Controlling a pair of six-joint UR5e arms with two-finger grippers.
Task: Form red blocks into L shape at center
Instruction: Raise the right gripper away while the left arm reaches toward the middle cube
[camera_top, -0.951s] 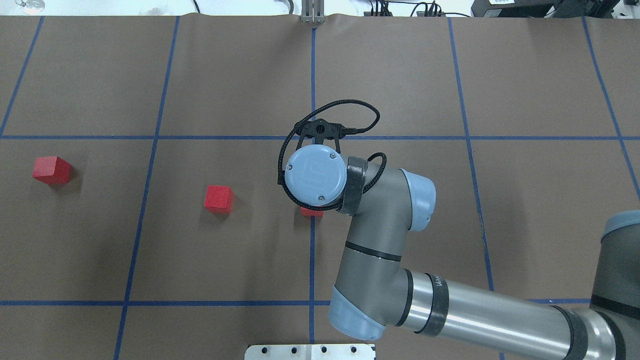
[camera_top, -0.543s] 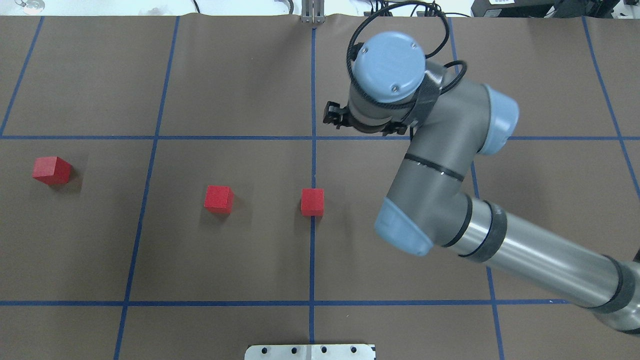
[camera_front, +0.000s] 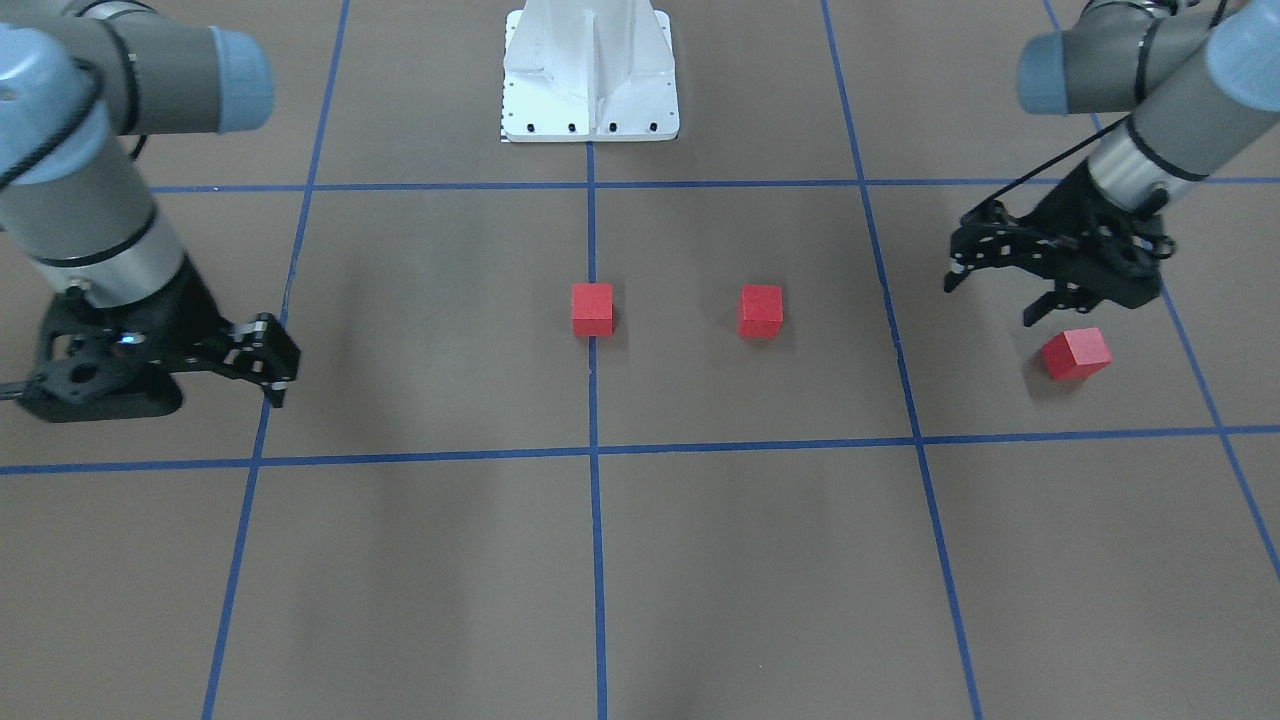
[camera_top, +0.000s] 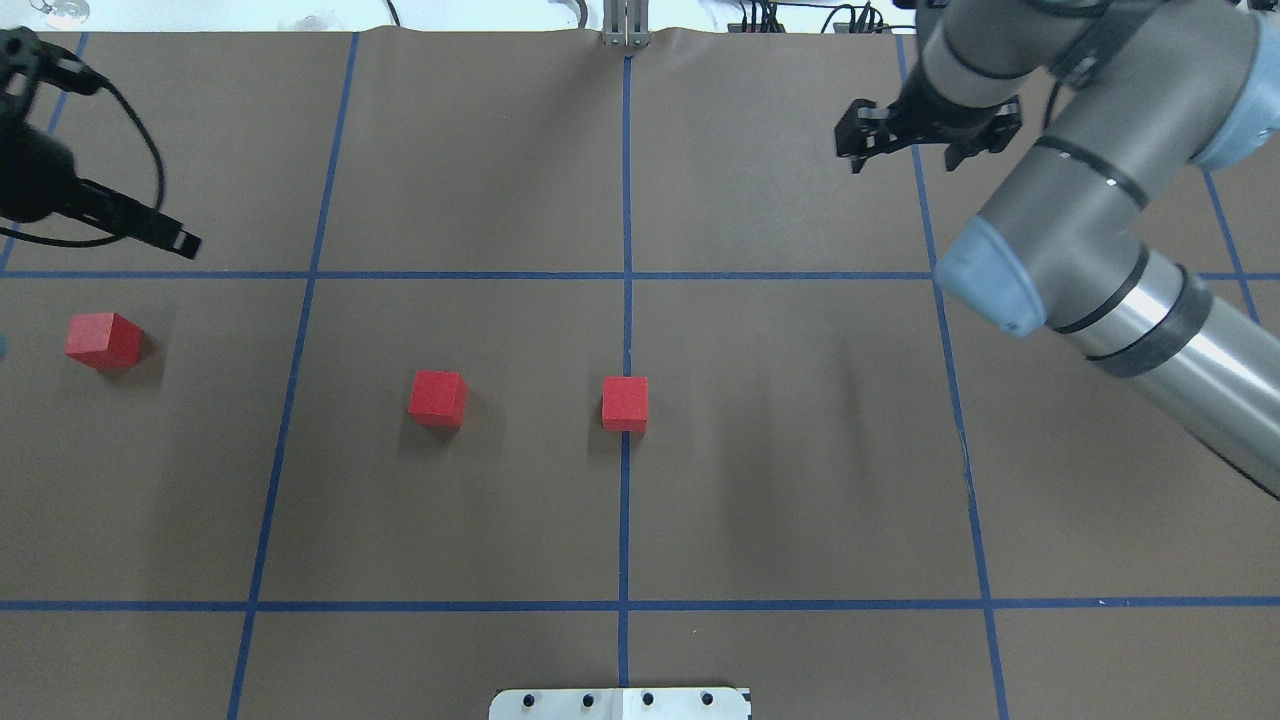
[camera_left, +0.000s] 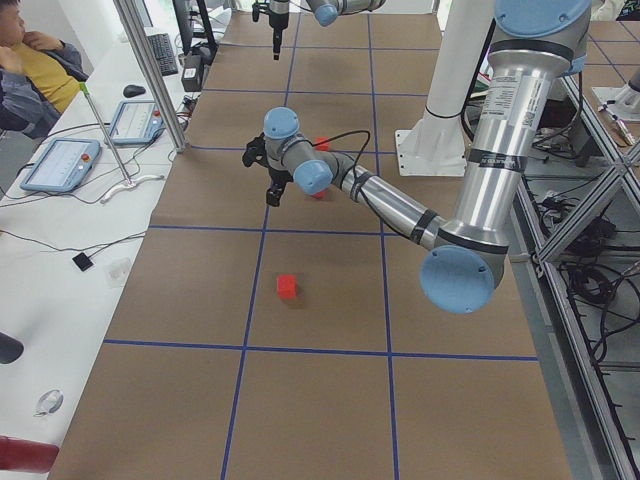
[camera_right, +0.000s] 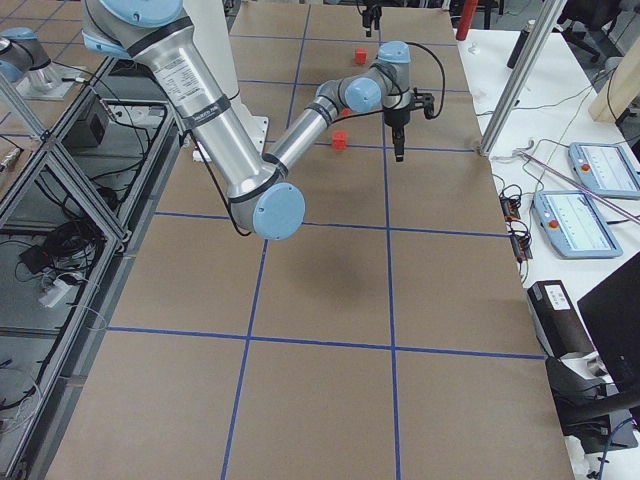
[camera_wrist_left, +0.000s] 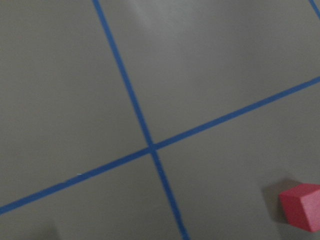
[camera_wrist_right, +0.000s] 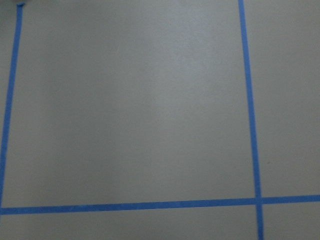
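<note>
Three red blocks lie in a row on the brown mat. One (camera_top: 625, 403) sits on the centre grid line, one (camera_top: 437, 398) a little to its left, and one (camera_top: 103, 340) at the far left. The front-facing view shows them too: centre (camera_front: 592, 308), middle (camera_front: 760, 311), far (camera_front: 1075, 353). My left gripper (camera_front: 990, 300) is open and empty, hovering high above the mat near the far left block, which shows at the lower right of the left wrist view (camera_wrist_left: 302, 206). My right gripper (camera_top: 900, 160) is open and empty, high over the far right of the mat, away from all blocks.
The white robot base plate (camera_top: 620, 703) sits at the near table edge. Blue tape lines (camera_top: 625, 275) divide the mat into squares. Tablets and an operator (camera_left: 30, 70) are beyond the far edge. The right wrist view shows only bare mat and tape.
My right arm has lifted off the centre block, leaving it on the grid line, and swung up and away to the far right. My left gripper has come into view near the far left block.
</note>
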